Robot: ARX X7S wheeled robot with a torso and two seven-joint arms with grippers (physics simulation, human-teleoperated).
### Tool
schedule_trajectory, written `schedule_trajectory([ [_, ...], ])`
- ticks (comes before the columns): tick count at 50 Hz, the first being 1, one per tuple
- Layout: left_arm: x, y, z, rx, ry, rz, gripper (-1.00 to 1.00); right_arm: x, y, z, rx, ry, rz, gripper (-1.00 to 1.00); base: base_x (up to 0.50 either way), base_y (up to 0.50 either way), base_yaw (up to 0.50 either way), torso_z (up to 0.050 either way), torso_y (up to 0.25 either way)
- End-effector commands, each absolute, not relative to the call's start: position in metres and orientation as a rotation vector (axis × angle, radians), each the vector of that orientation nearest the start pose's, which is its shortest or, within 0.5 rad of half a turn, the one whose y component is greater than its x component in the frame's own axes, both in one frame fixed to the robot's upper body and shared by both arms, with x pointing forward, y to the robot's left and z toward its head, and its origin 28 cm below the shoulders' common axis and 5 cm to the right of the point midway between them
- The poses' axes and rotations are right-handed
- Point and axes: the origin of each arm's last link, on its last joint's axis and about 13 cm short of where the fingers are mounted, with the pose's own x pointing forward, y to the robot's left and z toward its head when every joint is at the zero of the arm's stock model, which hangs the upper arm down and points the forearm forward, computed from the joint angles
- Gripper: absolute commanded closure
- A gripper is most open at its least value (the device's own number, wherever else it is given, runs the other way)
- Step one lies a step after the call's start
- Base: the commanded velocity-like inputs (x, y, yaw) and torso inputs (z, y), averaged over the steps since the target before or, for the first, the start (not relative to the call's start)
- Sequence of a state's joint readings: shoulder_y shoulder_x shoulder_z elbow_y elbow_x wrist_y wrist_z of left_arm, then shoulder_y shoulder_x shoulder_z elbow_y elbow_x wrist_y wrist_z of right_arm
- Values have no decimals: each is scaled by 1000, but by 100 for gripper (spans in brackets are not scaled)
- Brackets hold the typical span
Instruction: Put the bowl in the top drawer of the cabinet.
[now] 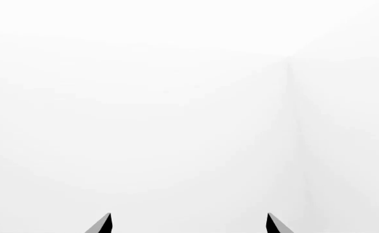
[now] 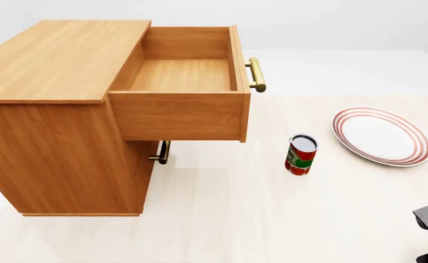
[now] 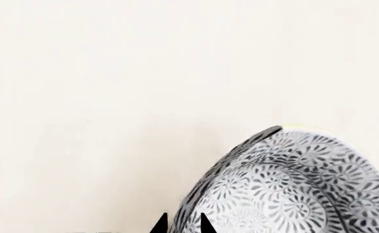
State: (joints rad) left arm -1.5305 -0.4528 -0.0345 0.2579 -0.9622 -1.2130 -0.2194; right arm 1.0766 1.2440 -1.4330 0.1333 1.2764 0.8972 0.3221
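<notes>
The left end effector (image 1: 189, 224) shows 2 dark fingertips (image 1: 104, 224) spread apart against blank white.

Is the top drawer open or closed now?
Open. The top drawer is pulled far out of the cabinet, and its inside is empty.

Head camera high above the cabinet (image 2: 60, 109); wrist cameras close, no shared scene.
</notes>
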Motion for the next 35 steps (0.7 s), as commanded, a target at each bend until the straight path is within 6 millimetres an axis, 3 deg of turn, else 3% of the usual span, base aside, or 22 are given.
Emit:
schedule_trajectory([
  [1,249,267,428,-20,-532,-309,-100,168,-320,103,-487,1320,-170,100,0,0,0,0,0],
  [8,249,268,428,-22,-533,-308,-100,179,-315,138,-511,1206,-199,100,0,0,0,0,0],
  [17,249,270,426,-32,-537,-304,-100,185,-314,199,-581,1054,-216,100,0,0,0,0,0],
  [24,251,271,424,-40,-540,-302,-100,188,-310,249,-685,951,-150,100,0,0,0,0,0],
  [35,249,274,425,-47,-547,-297,-100,211,-296,325,-884,789,28,100,0,0,0,0,0],
])
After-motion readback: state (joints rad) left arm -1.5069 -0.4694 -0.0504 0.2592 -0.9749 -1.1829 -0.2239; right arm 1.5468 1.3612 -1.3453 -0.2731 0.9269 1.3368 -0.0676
